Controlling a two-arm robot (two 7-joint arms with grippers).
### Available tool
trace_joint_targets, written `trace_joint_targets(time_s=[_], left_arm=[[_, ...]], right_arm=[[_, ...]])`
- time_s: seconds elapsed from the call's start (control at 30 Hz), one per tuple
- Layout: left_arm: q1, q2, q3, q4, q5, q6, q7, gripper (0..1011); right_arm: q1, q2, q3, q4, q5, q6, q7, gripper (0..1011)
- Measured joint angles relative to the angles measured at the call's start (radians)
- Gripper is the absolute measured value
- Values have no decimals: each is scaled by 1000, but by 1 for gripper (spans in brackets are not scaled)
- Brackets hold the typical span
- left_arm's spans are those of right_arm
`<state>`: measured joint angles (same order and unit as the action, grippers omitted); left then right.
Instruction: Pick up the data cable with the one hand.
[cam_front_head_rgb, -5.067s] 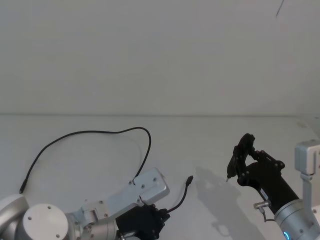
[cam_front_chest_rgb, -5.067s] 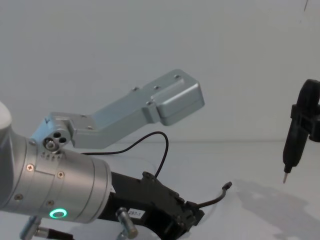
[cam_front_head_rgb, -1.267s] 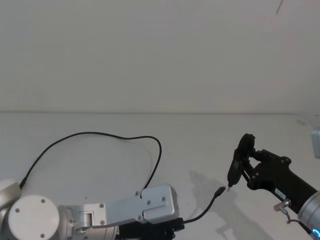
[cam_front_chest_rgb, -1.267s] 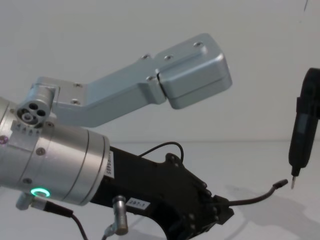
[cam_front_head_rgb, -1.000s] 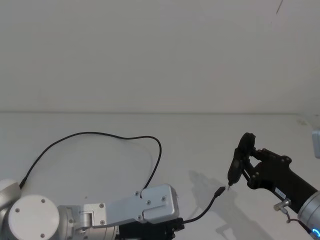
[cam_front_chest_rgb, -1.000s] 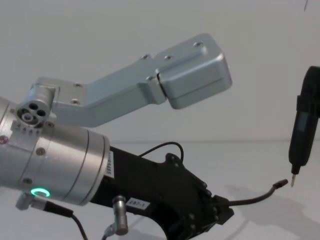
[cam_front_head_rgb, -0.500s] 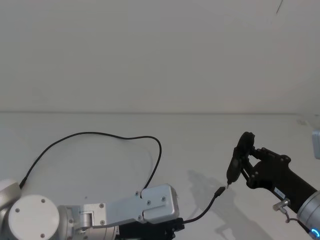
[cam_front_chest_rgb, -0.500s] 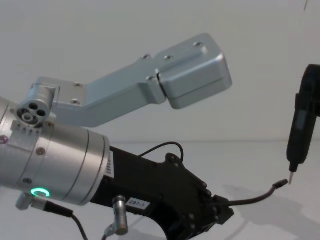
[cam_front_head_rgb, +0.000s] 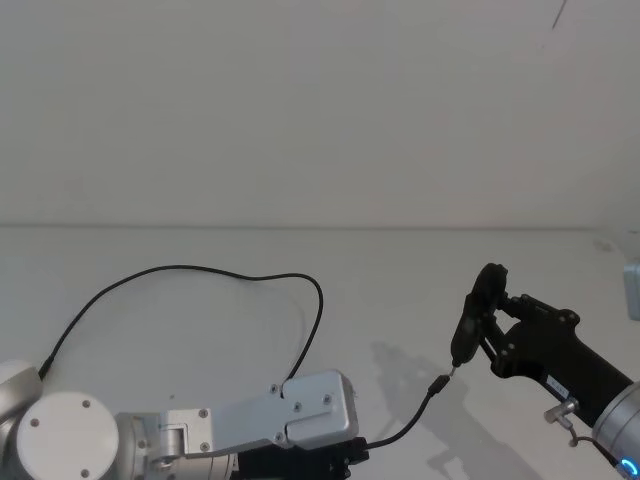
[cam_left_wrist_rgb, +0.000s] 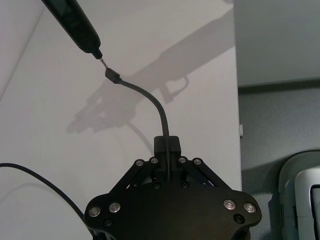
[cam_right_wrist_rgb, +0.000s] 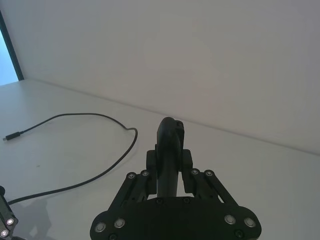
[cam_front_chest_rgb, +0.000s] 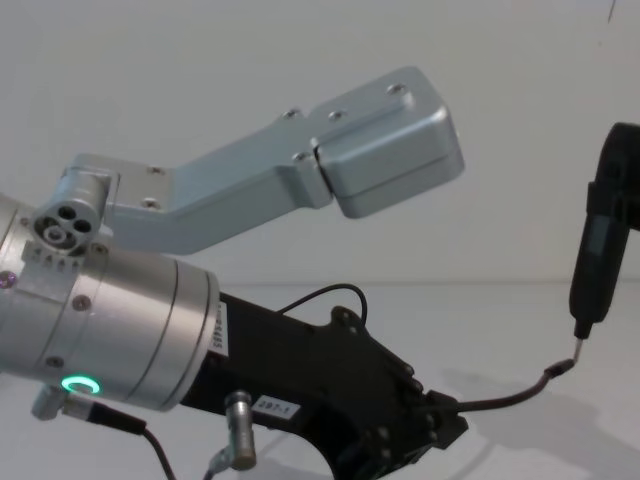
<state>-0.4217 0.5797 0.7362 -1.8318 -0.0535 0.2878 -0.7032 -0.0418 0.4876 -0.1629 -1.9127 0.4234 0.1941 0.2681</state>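
Observation:
The data cable is a thin black cord looping across the white table at the left. Its far end lies by my left arm. My left gripper is shut on the cable a short way behind the small dark plug. That end arcs up off the table, as seen in the chest view. My right gripper is shut on a slim black tool held upright. Its thin metal tip hangs just above the plug.
A silver bracket on my left wrist juts out above the left gripper. The table's edge runs close beside the left gripper, with grey floor past it. A white wall backs the table.
My left gripper carried the plug end up and to the right, towards the tool. In the last second the tool's tip has drifted slightly left and up, closer to the plug.

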Motion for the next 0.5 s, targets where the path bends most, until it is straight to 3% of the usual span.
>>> trace_joint_targets(time_s=[0.5], left_arm=[[0, 0, 0, 0, 0, 0, 0, 42]], right_arm=[[3, 7, -4, -2, 9, 5, 5, 279]])
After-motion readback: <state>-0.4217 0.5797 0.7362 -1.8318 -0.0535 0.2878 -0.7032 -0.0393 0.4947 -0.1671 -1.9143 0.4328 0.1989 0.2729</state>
